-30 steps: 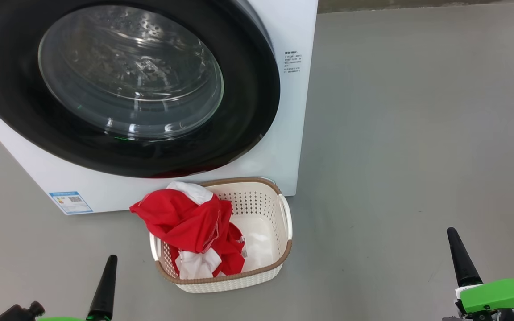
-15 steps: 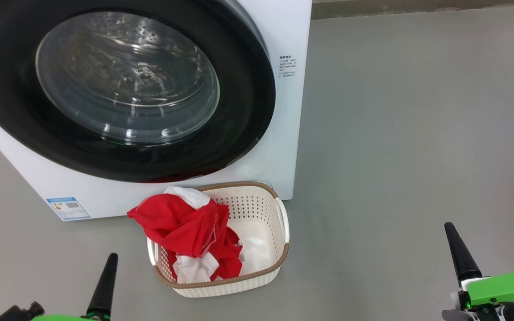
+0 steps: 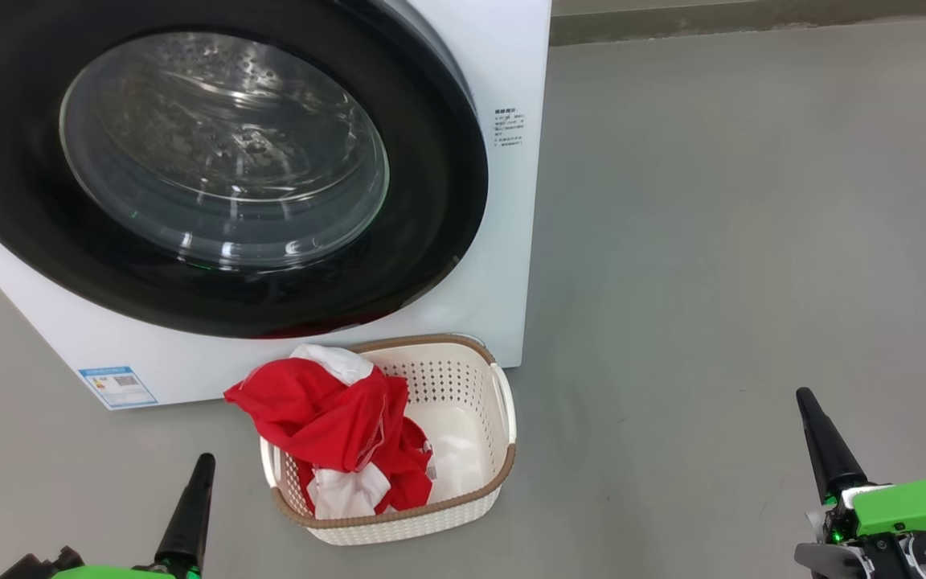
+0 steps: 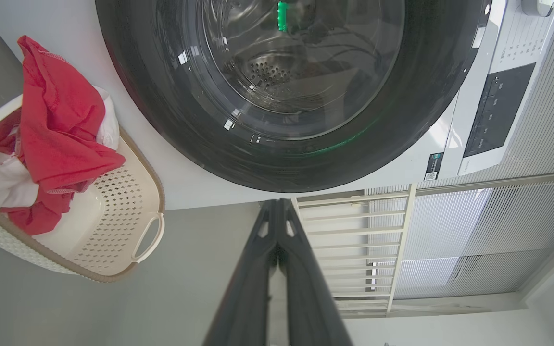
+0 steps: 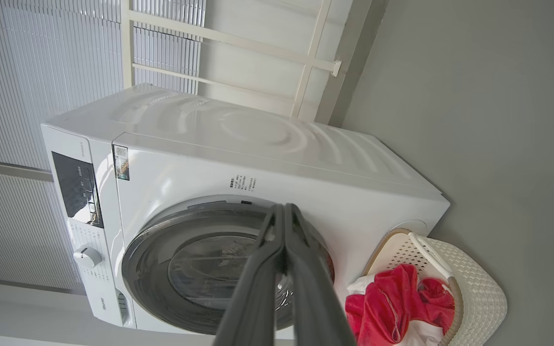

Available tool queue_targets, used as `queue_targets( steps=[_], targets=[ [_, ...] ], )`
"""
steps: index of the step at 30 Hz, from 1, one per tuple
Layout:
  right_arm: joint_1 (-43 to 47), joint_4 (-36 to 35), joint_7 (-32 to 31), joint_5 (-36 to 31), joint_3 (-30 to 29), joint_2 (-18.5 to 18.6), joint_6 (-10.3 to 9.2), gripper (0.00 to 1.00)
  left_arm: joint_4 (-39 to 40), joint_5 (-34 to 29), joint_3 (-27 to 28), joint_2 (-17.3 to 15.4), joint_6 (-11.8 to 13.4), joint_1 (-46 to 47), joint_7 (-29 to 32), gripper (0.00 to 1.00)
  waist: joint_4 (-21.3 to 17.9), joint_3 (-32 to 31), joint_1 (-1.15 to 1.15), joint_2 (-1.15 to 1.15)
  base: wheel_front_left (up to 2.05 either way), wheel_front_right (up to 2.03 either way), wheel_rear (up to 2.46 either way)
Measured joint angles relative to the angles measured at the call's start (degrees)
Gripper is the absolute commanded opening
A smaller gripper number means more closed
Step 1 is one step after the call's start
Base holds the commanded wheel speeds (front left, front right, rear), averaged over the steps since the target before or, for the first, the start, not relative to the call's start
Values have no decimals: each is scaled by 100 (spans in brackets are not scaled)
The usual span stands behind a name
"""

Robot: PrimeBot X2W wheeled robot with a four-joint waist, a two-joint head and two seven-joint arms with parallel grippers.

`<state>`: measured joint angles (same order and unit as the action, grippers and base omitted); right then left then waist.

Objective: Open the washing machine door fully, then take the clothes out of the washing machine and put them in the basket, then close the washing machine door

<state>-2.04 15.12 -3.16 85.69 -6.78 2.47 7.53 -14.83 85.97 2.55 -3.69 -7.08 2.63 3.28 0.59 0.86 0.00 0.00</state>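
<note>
The washing machine door (image 3: 214, 161), black-rimmed with a glass bowl, lies shut against the white washing machine (image 3: 503, 265); the door (image 4: 286, 86) and the machine (image 5: 267, 144) also appear in the wrist views. Red and white clothes (image 3: 334, 430) lie heaped in the cream basket (image 3: 463, 378) on the floor just in front of the machine, one part draped over the left rim. My left gripper (image 3: 202, 466) is shut and empty, left of the basket. My right gripper (image 3: 805, 398) is shut and empty, well to the right. Both pairs of fingertips touch in the wrist views.
Grey floor (image 3: 712, 241) spreads right of the machine and around the basket. A white railing (image 4: 354, 250) and ribbed wall panels stand behind the machine. The control panel (image 5: 77, 187) and a dial sit on the machine's front.
The camera has shifted, so machine and basket slide slightly left and down in the head view. The right gripper sits a little higher in the picture. Nothing else has changed.
</note>
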Motion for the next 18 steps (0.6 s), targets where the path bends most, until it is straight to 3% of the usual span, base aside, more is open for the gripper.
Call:
queue_targets(
  steps=[18],
  targets=[
    [-167, 29, -225, 709, 1, 27, -7, 0, -33, 692, 90, 67, -1, 114, 177, 0, -60, -68, 0, 0, 0, 0, 0]
  ],
)
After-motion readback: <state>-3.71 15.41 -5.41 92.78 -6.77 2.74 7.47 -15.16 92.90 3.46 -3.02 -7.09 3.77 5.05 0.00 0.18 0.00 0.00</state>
